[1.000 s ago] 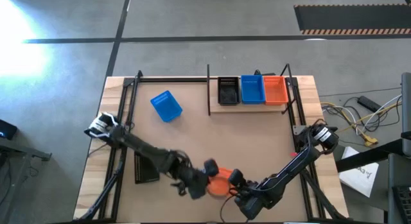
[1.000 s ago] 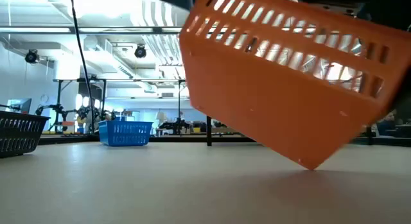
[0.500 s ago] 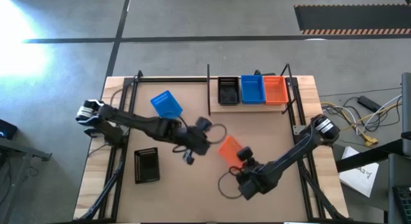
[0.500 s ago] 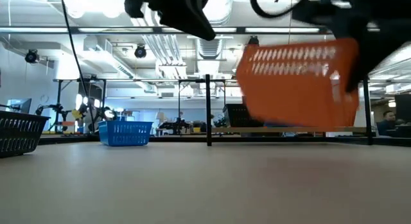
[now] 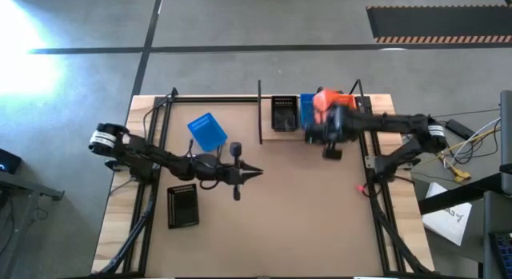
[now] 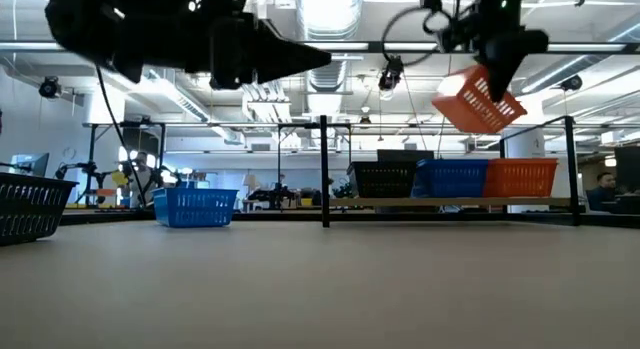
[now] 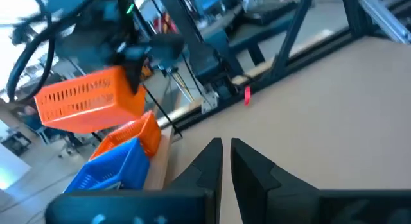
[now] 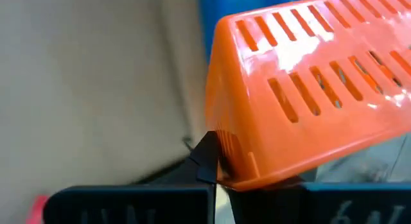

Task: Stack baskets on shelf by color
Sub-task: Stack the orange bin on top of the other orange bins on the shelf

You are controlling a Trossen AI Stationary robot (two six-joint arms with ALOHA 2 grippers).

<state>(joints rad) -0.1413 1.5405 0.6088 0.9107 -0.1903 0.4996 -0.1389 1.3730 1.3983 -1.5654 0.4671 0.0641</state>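
My right gripper [image 6: 495,71] is shut on an orange basket [image 6: 480,101] and holds it high over the shelf [image 5: 280,133] at the far right. On the shelf's plank a black basket [image 5: 284,113], a blue basket [image 5: 308,111] and another orange basket [image 5: 346,113] stand side by side. A loose blue basket [image 5: 208,131] and a black basket [image 5: 182,205] rest on the tabletop at the left. My left gripper [image 5: 256,171] is shut, holds nothing and points level toward the table's right, above the middle of the table. My right gripper pinches the orange basket at the edge of one end wall [image 8: 225,161], close to a corner. The fingers [image 8: 207,156] come from above, slanting down. The basket hangs tilted below them, lifted clear of the baskets on the shelf.
Thin black rods and upright posts [image 6: 325,169] frame the shelf and the table's sides. The brown tabletop [image 5: 304,215] lies bare between the arms. Cables and papers [image 5: 448,211] lie off the table at the right.
My right gripper has swung from the table's near edge up and toward the far right, carrying the orange basket from just above the table to high over the shelf. My left gripper has left the near edge for the table's middle and tipped to point level.
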